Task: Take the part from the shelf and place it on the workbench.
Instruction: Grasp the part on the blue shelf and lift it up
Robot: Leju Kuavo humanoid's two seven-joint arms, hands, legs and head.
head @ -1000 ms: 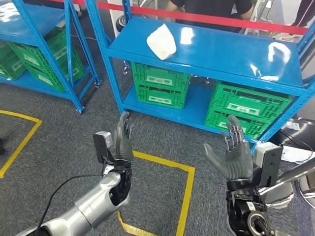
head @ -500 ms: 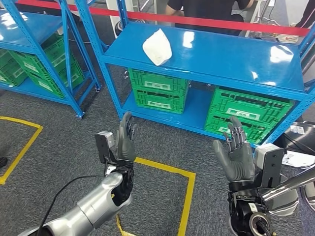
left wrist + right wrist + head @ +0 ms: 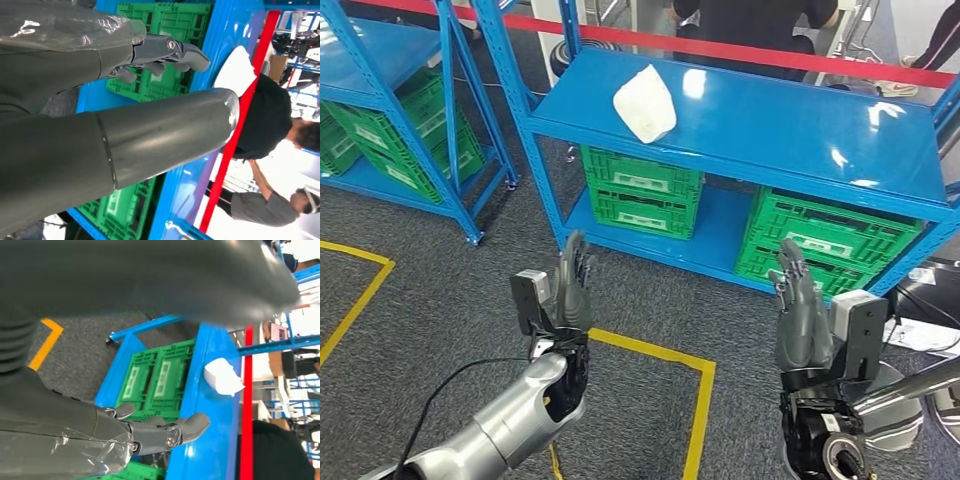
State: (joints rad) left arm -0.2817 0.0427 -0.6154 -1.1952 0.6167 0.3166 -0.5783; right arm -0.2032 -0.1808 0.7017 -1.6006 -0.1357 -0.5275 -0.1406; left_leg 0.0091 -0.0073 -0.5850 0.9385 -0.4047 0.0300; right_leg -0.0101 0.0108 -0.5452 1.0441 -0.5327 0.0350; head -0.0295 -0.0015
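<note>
A white part lies on the upper board of the blue shelf, toward its left end; it also shows in the left wrist view and the right wrist view. Both my hands are raised in front of the shelf, well short of the part. My left hand stands upright with its fingers apart and nothing in it. My right hand is likewise upright, fingers extended and apart, empty.
Green crates sit on the shelf's lower board. A second blue shelf with green crates stands at the left. Yellow floor tape marks a box on the grey carpet. People stand behind a red barrier.
The whole view has shifted slightly as the camera moved. My right hand has turned from palm-facing to more edge-on. The left hand has stayed about the same.
</note>
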